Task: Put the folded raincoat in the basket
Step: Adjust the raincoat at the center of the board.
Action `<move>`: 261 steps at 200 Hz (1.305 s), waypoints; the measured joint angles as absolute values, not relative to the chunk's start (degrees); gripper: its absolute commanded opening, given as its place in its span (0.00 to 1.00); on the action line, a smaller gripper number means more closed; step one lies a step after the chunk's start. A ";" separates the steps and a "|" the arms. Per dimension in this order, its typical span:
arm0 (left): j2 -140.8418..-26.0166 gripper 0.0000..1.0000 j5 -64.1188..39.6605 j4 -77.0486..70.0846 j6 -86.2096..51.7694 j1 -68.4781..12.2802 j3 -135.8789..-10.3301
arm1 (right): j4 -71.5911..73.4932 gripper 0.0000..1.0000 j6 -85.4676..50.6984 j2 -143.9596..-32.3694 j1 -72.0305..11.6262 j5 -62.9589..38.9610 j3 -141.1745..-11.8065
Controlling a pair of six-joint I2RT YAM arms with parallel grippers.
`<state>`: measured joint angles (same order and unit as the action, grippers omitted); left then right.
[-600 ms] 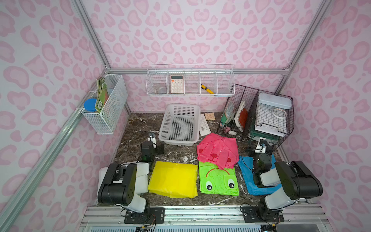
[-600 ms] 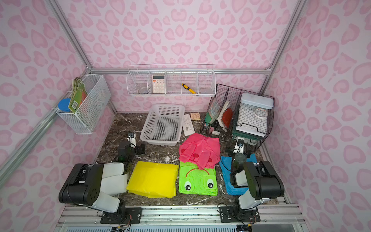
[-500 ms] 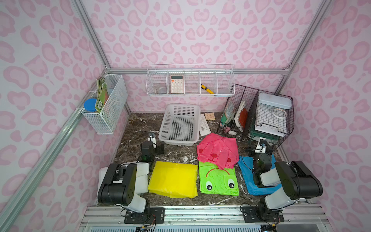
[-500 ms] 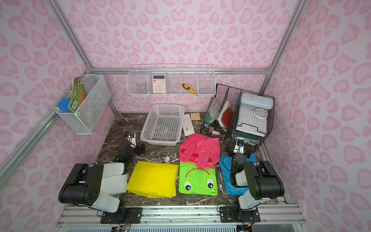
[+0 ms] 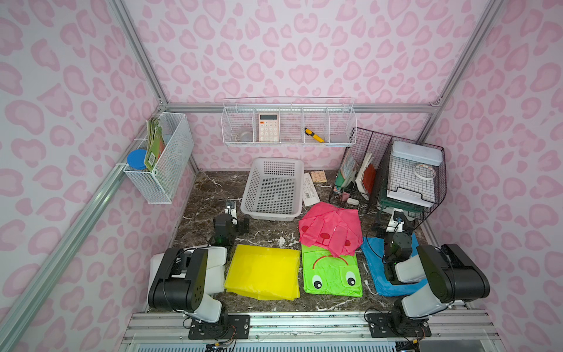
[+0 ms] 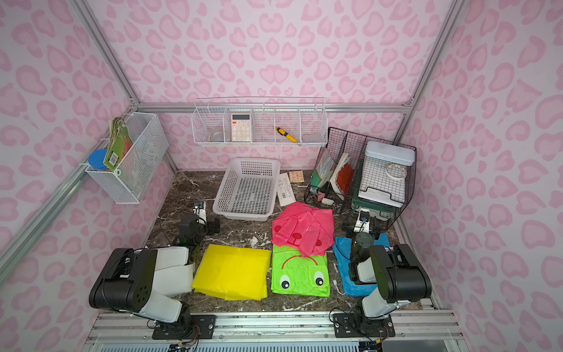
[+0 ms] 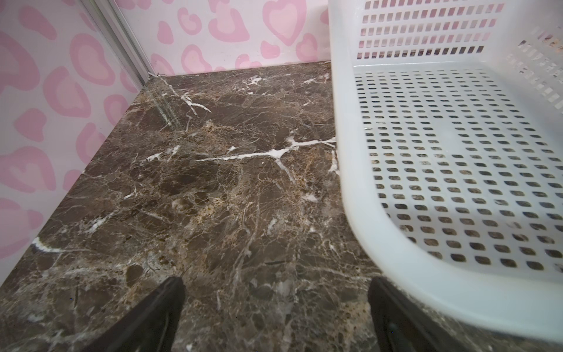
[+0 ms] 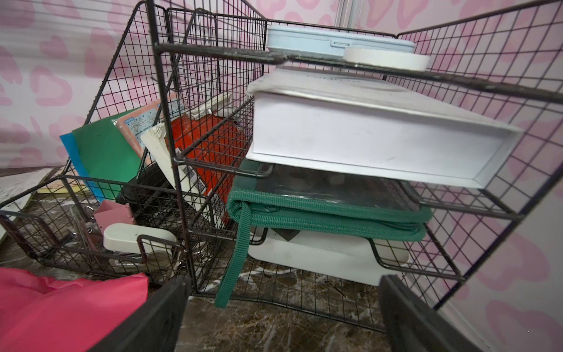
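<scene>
The white perforated basket (image 5: 253,189) (image 6: 227,189) stands empty at the back middle of the marble table. In front of it lie a folded yellow raincoat (image 5: 263,271) (image 6: 233,271) and a green frog raincoat (image 5: 332,274) (image 6: 300,274), with a crumpled pink one (image 5: 330,231) (image 6: 303,231) (image 8: 61,304) overlapping the green one's far edge. A blue raincoat (image 5: 377,268) (image 6: 342,268) lies under my right arm. My left gripper (image 5: 230,207) (image 7: 275,304) is open and empty beside the basket's rim (image 7: 344,122). My right gripper (image 5: 396,219) (image 8: 283,304) is open and empty, facing the black racks.
Black wire racks (image 5: 411,170) (image 8: 182,152) with books, boxes and a green strap fill the back right corner. White wire baskets hang on the back wall (image 5: 289,122) and on the left wall (image 5: 161,158). Paper slips (image 5: 310,189) lie right of the basket.
</scene>
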<state>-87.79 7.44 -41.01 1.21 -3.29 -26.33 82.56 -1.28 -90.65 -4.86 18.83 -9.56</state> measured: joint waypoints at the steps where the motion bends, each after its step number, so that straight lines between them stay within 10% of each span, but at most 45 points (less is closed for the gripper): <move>1: -87.79 0.99 7.44 -41.01 1.21 -3.29 -26.33 | 82.56 1.00 -1.28 -90.65 -4.86 18.83 -9.56; 129: -69.38 0.99 16.43 -30.74 1.39 -10.59 -28.08 | 83.96 1.00 7.64 -74.26 -19.07 26.24 -5.34; 261: -59.18 0.99 0.58 21.82 -34.65 -11.53 -52.97 | 12.84 1.00 -20.91 -47.46 -20.93 -3.01 -34.61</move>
